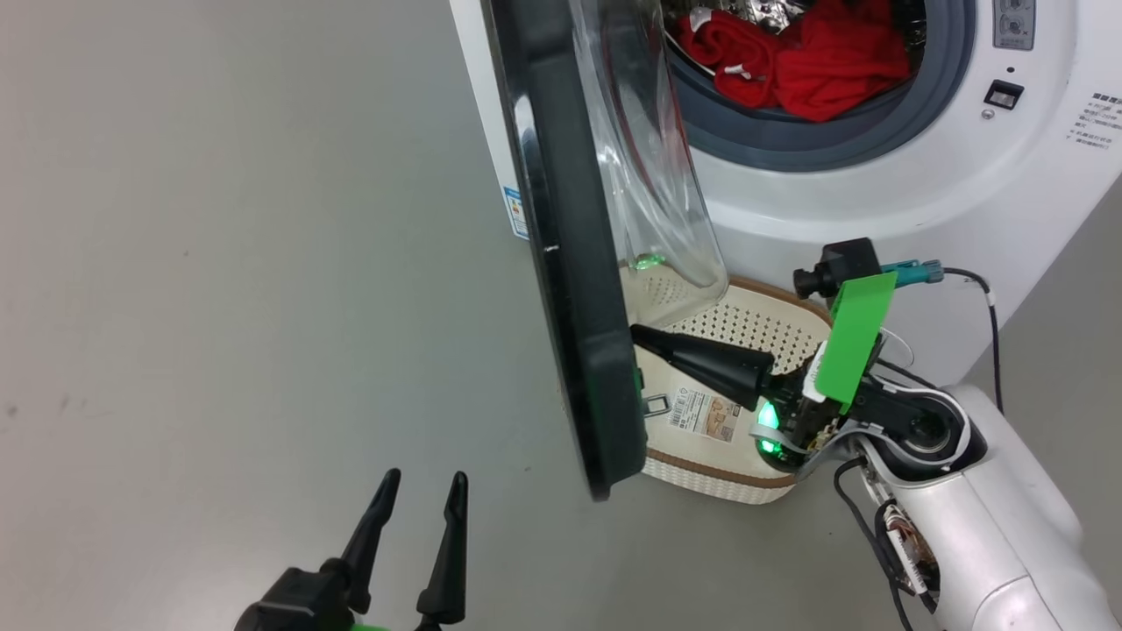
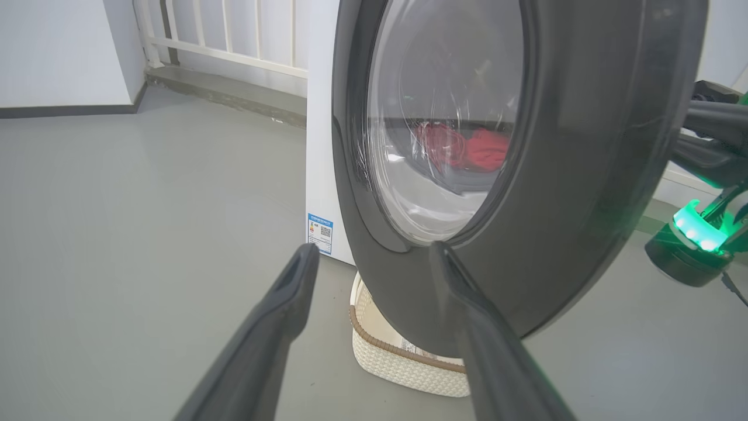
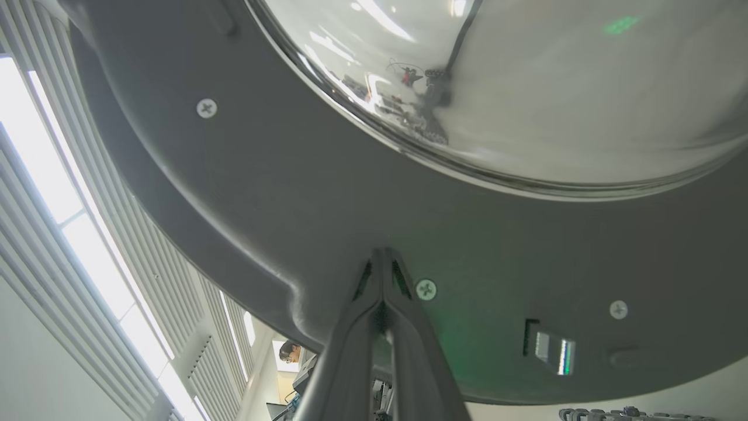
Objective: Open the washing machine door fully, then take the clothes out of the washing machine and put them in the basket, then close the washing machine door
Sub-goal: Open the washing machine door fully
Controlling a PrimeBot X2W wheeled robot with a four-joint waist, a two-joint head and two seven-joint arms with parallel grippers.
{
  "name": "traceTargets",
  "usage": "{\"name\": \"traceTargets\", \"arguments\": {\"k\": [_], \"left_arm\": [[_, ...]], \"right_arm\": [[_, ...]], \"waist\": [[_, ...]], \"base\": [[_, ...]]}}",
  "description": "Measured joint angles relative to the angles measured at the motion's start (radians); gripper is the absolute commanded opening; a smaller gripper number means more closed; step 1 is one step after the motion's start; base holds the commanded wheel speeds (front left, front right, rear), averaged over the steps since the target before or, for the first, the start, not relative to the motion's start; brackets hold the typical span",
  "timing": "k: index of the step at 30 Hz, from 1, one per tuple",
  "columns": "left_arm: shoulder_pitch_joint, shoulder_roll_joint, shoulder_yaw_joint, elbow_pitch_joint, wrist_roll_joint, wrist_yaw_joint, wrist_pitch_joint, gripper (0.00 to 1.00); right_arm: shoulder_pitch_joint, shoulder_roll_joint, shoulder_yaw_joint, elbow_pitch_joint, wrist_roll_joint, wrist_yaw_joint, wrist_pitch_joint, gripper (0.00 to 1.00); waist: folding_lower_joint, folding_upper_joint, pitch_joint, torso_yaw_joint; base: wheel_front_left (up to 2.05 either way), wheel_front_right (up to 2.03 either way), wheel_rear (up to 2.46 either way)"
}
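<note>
The washing machine (image 1: 885, 184) stands at the top right with its door (image 1: 570, 263) swung partway out, seen edge-on. Red clothes (image 1: 802, 57) lie in the drum and show through the glass (image 2: 467, 149). The basket (image 1: 763, 329) sits on the floor under the door. My right gripper (image 1: 636, 334) is shut and empty, its tips pressed against the door's inner grey face (image 3: 292, 204), just below the glass bowl (image 3: 526, 88); the tips meet in the right wrist view (image 3: 383, 252). My left gripper (image 1: 424, 480) is open and empty, on the door's outer side (image 2: 374, 251).
Grey floor (image 1: 219, 263) spreads to the left of the door. A blue label sticker (image 2: 320, 233) marks the machine's side. A white railing (image 2: 234, 41) and a wall close the far end. A black cable (image 1: 992, 307) loops by my right wrist.
</note>
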Motion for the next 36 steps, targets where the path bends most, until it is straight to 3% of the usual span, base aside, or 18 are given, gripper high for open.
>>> {"name": "traceTargets", "arguments": {"k": [10,20,21,24,25,26,27,36], "left_arm": [[0.011,0.0,0.014,-0.013,0.008,0.008,0.0,1.0],[0.012,0.0,0.01,-0.015,0.011,0.008,0.0,1.0],[0.012,0.0,0.008,-0.015,0.011,0.008,0.0,1.0],[0.012,0.0,0.006,-0.014,0.011,0.008,0.0,1.0],[0.012,0.0,0.006,-0.012,0.011,0.008,0.0,1.0],[0.011,0.0,0.005,-0.009,0.011,0.008,0.0,1.0],[0.011,0.0,0.006,-0.007,0.011,0.008,0.0,1.0],[0.011,0.001,0.017,0.016,0.016,-0.002,0.0,1.0]], "right_arm": [[0.0,0.002,0.084,0.0,0.057,0.0,-0.028,0.0],[0.0,0.008,0.078,-0.001,0.042,0.0,-0.077,0.0],[0.001,0.011,0.07,-0.001,0.03,0.0,-0.086,0.24],[0.014,0.014,0.053,-0.001,-0.004,0.0,-0.101,0.49],[0.021,0.014,0.048,0.001,-0.012,0.0,-0.107,0.78],[0.031,0.015,0.038,0.0,-0.015,0.0,-0.108,0.92],[0.041,0.015,0.029,0.001,-0.022,0.0,-0.113,1.0],[0.141,0.01,-0.028,-0.002,-0.083,0.0,-0.157,1.0]], "waist": [[0.0,0.0,-0.012,0.002],[0.0,0.0,-0.015,-0.003],[0.0,0.0,-0.015,-0.003],[0.0001,0.0,-0.016,-0.004],[0.0001,0.0,-0.017,-0.005],[0.0,0.0,-0.019,-0.006],[0.0,0.0,-0.021,-0.006],[0.0001,0.0,-0.042,-0.025]], "base": [[0.0,0.0,0.0],[0.0,0.0,0.0],[0.0,0.0,0.0],[0.0,0.0,0.0],[0.0,0.0,0.0],[0.0,0.0,0.0],[0.0,0.0,0.0],[0.0,0.0,0.0]]}}
